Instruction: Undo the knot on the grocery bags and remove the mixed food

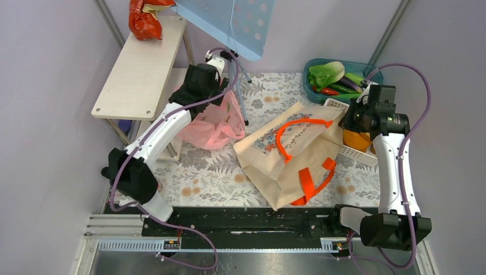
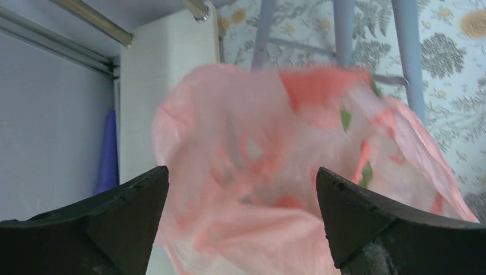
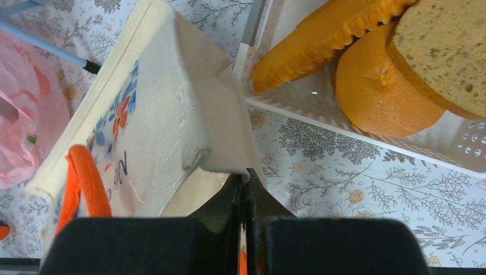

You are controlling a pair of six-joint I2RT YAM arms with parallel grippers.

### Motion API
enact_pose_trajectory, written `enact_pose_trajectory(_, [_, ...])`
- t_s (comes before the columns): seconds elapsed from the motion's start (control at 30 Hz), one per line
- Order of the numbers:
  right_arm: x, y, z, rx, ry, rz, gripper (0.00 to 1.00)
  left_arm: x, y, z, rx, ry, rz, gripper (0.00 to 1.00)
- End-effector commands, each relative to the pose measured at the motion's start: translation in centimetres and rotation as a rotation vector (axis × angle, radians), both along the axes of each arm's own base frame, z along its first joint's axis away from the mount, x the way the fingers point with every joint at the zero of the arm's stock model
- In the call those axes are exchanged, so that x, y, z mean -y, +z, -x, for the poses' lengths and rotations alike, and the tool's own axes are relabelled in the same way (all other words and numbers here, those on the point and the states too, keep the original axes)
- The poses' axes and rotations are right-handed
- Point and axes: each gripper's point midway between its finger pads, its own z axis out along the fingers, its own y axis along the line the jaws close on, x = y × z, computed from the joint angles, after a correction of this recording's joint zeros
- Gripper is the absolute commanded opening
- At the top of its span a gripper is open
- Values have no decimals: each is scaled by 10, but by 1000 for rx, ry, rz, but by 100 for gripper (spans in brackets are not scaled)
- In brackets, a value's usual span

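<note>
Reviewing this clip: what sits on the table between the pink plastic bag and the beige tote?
In the top view, only a thin grey stand leg and bare floral tablecloth lie between the pink bag and the tote.

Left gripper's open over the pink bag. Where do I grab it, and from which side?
Judging by the left wrist view, come straight down on the pink bag and pinch the gathered, crumpled film between the left gripper fingers; it bunches upward there. The knot itself isn't clearly visible.
</note>
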Motion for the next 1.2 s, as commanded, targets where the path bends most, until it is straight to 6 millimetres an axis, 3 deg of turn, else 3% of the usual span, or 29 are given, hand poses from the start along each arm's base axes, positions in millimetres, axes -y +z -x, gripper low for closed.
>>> enact_pose_trajectory(0.0, [8, 6, 5, 8, -4, 27, 0, -16, 51, -36, 160, 60, -54, 99])
enact_pose_trajectory(0.1, [5, 6, 4, 7, 6, 11, 0, -27, 53, -44, 165, 100, -79, 99])
enact_pose_trajectory(0.17, [5, 6, 4, 9, 7, 9, 0, -24, 55, -44, 183, 79, -53, 99])
enact_pose_trajectory(0.27, [4, 7, 3, 10, 7, 4, 0, -15, 41, -38, 127, 17, 69, 99])
enact_pose_trajectory(0.53, [-3, 27, 3, 62, -5, -41, 0, 30, -37, 2, -141, -134, 326, 99])
enact_pose_trajectory(0.7, [-9, 48, 3, 132, -1, -70, 0, 44, -69, 20, -235, -161, 408, 99])
enact_pose_trajectory(0.97, [-12, 46, -4, 128, 8, -92, 0, 80, -108, 59, -357, -264, 467, 99])
enact_pose_trajectory(1.17, [-14, 46, -9, 134, 18, -108, 0, 64, -147, 64, -421, -151, 323, 99])
